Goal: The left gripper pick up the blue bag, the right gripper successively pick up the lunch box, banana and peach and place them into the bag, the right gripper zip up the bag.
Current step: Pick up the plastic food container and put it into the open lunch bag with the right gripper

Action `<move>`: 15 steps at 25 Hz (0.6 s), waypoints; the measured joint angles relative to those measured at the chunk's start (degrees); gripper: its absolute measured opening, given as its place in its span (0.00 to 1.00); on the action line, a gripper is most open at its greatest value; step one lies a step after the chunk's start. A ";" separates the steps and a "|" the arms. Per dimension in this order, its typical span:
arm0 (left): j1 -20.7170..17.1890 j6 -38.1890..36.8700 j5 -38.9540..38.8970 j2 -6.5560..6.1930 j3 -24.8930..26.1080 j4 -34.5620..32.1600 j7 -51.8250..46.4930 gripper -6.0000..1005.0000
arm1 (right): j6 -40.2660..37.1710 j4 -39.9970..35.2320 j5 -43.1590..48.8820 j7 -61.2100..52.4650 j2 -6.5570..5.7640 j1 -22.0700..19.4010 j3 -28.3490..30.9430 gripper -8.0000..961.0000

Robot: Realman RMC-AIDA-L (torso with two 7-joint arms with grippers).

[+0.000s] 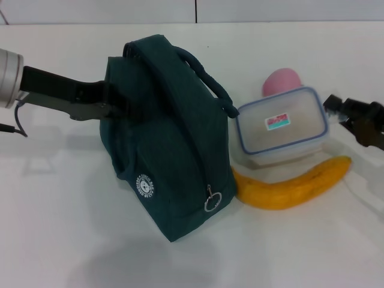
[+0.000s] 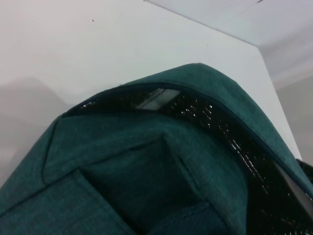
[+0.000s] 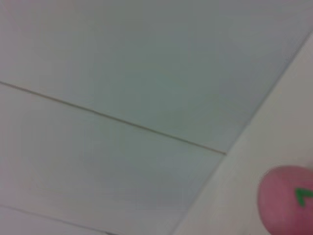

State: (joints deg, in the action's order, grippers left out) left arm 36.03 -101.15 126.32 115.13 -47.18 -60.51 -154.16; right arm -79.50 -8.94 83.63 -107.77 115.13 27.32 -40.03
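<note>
Holding the large dark teal-blue fabric bag [image 1: 171, 150] by its left upper edge, my left gripper [image 1: 111, 103] has its black fingers clamped on the cloth, and the bag leans over to the right with its padded handle toward the food. My left wrist view shows the mouth only partly parted, a strip of shiny foil lining [image 2: 210, 117] between the two fabric lips. Just right of the bag sits the clear rectangular lunch box [image 1: 282, 127] with its blue-rimmed lid, and the long curved yellow banana [image 1: 294, 185] lies in front of it, its near end touching the bag's foot. Behind the box the small round pink peach [image 1: 281, 81] peeks out. My right gripper [image 1: 342, 114] hangs just beside the box's right end; whether its fingers are apart I cannot tell. To do this step well, I judge I should lift and square the bag so the mouth gapes, then take the box across its short sides.
</note>
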 joint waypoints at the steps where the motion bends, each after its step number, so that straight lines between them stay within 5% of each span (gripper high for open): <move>1: 0.00 0.00 -0.02 -0.02 0.02 -0.02 0.00 0.04 | -0.65 -0.01 -0.85 -0.02 -0.02 -0.20 0.00 0.11; 15: -0.40 -1.60 -5.10 -0.68 0.16 -0.32 0.00 0.05 | -9.96 -0.07 -10.48 -0.90 -0.65 -2.68 0.61 0.11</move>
State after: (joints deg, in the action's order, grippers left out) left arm 35.64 -102.75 121.22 114.45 -47.03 -60.83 -154.16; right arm -89.47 -9.01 73.15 -108.66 114.48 24.64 -39.42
